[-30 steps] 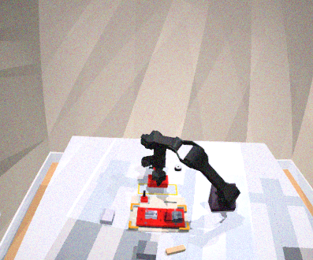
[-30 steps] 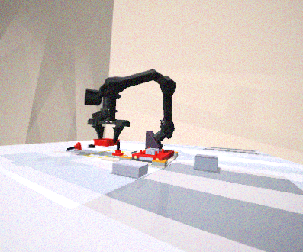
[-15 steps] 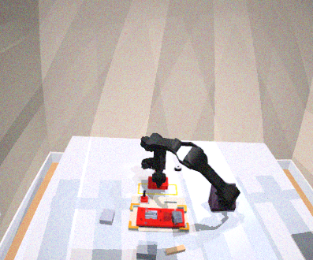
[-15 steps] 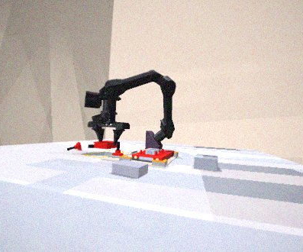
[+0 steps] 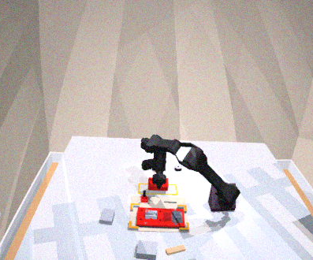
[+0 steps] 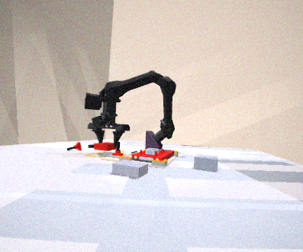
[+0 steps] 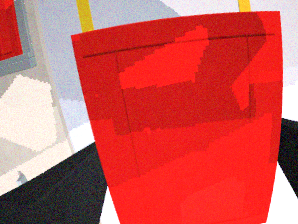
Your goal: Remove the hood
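The red hood [image 5: 152,185] [image 6: 104,146] [image 7: 190,110] is held level between the two black fingers of my gripper [image 5: 159,186] [image 6: 108,143], which is shut on it. In the exterior view the hood appears a little above the table. In the top view it overlaps the middle of the marked area, a yellow outline [image 5: 176,189] [image 6: 91,155]; two yellow strips show past the hood's far edge in the wrist view. The red toy car [image 5: 165,217] [image 6: 162,154] sits between orange corner pieces, without its hood. The hood hides part of the outline.
A small red piece with a black upright stem [image 5: 144,199] [image 6: 117,153] stands between the outline and the car. Another red piece with a black rod [image 6: 78,146] lies beyond the hood. A black ring [image 5: 177,169], grey blocks [image 5: 107,216] [image 6: 130,169] and a tan bar [image 5: 176,249] lie around.
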